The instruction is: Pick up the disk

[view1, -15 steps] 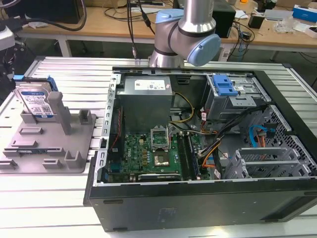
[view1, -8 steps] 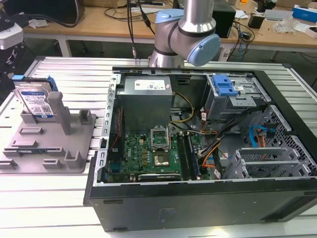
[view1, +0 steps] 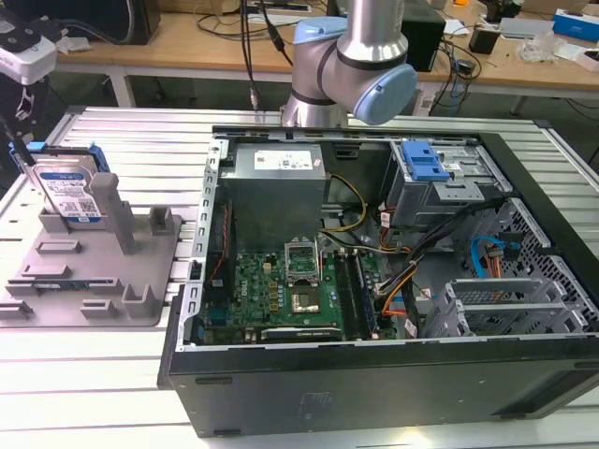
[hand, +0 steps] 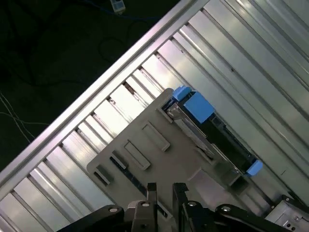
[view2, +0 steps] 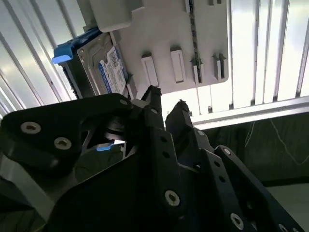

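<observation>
The disk (view1: 70,192) stands on edge in the grey plastic holder (view1: 112,281) at the exterior view's left. It is silver, with a white-and-blue label and blue side rails. Both wrist views look down on the holder (view2: 193,38) (hand: 140,145) and the disk (view2: 108,72) (hand: 212,133) in its slot. My gripper (view2: 167,99) (hand: 165,188) hovers above the holder, off to one side of the disk and not touching it. Its black fingers stand a narrow gap apart with nothing between them.
An open computer case (view1: 374,281) with a motherboard, cables and a grey drive cage with a blue latch (view1: 426,168) lies beside the holder. Everything rests on a ribbed aluminium table (view1: 122,131), whose edge (hand: 120,72) runs close to the holder. Cluttered benches stand behind.
</observation>
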Controlling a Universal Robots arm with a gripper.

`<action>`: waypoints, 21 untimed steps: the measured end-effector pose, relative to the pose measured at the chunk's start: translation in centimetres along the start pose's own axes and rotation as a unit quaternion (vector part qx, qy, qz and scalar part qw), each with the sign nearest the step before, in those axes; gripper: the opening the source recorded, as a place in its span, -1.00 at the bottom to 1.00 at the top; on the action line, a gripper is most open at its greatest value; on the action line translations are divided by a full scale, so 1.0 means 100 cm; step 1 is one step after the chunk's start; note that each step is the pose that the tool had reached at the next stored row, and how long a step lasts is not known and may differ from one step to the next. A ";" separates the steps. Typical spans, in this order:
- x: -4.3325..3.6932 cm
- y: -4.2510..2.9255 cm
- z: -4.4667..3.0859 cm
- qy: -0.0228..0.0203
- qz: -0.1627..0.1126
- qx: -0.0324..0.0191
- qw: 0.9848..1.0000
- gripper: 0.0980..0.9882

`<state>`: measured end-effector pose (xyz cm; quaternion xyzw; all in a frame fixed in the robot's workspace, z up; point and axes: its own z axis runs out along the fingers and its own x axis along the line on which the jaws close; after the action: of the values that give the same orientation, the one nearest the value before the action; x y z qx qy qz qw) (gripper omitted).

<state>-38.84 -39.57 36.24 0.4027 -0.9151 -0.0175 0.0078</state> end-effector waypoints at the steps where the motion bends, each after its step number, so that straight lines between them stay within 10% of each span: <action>1: 0.0000 0.0000 0.0002 0.001 -0.021 0.000 1.000 -0.42; 7: 0.0000 0.0000 0.0007 0.004 -0.093 0.000 0.996 -0.27; 17: -0.0001 -0.0001 0.0016 0.007 -0.215 0.003 0.977 -0.10; 21: 0.0000 -0.0001 0.0017 0.001 -0.246 0.014 0.969 -0.10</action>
<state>-38.83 -39.57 36.07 0.6154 -0.7882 -0.0056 -0.0012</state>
